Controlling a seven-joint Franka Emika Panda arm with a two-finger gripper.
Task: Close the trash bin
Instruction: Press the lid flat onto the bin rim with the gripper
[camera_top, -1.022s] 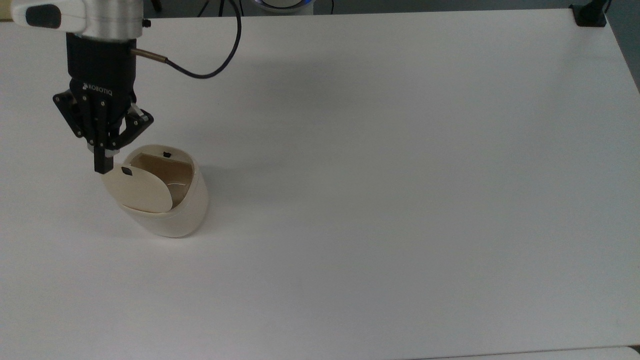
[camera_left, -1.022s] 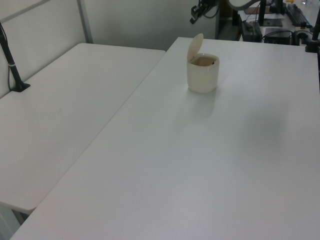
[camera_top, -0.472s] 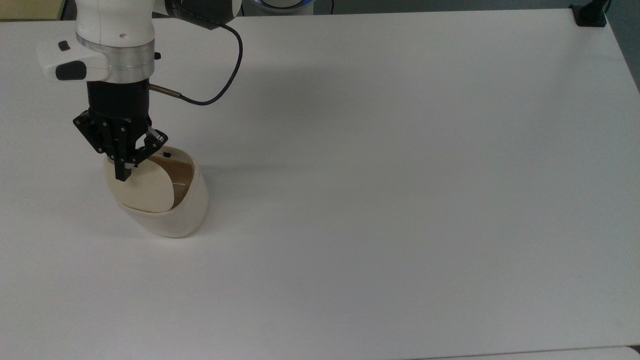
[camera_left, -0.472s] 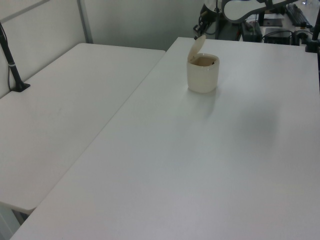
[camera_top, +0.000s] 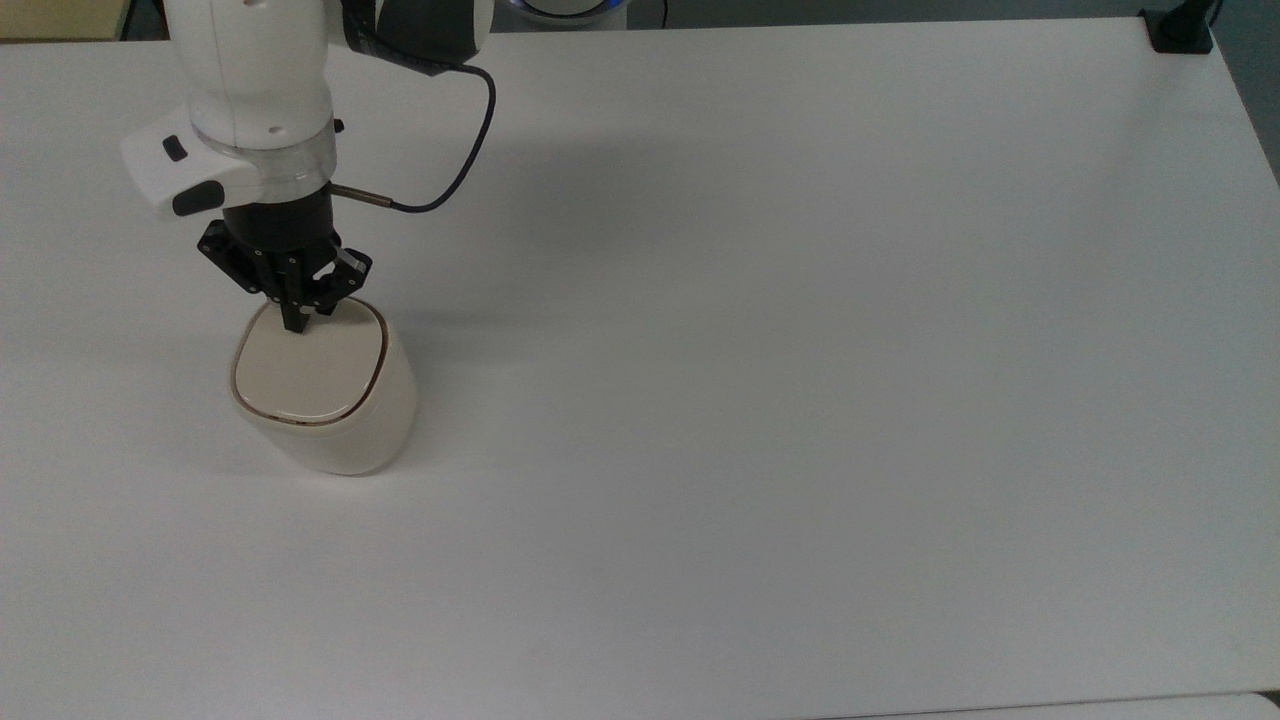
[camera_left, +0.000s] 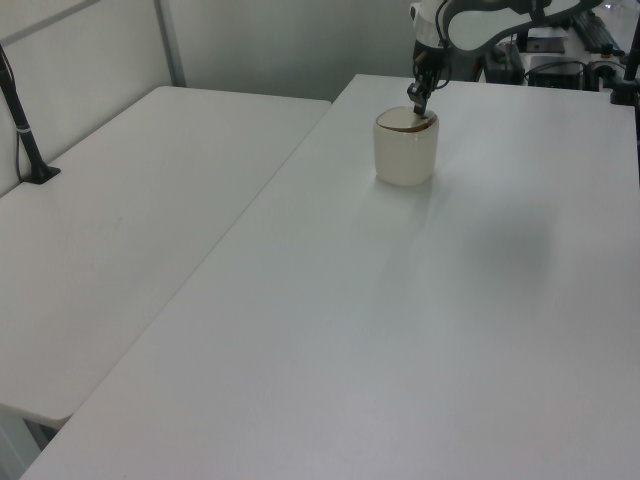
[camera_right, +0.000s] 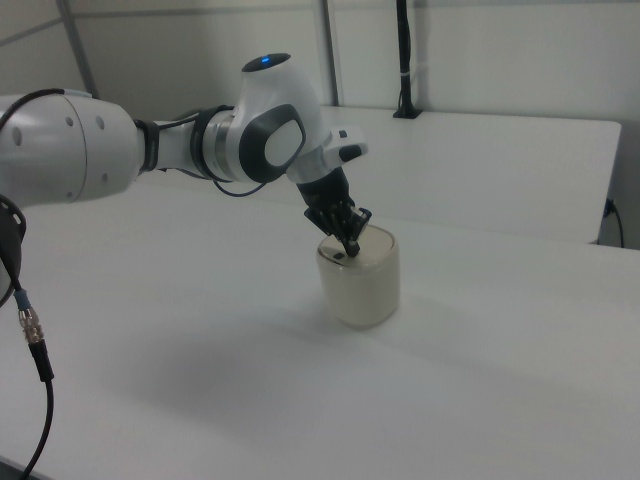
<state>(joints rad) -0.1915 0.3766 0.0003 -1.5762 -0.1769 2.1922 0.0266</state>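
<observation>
Cream plastic, the trash bin (camera_top: 325, 405) looked light and easy to tip. The end effector (camera_top: 296, 322), fingers together, pressed its flat lid (camera_top: 305, 375) near the edge.

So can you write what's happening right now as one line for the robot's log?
trash bin: upright on white table | lid: nearly down | tool: fingers together, tip on lid's edge

text: none legible | labels: none | numbers: none
</observation>
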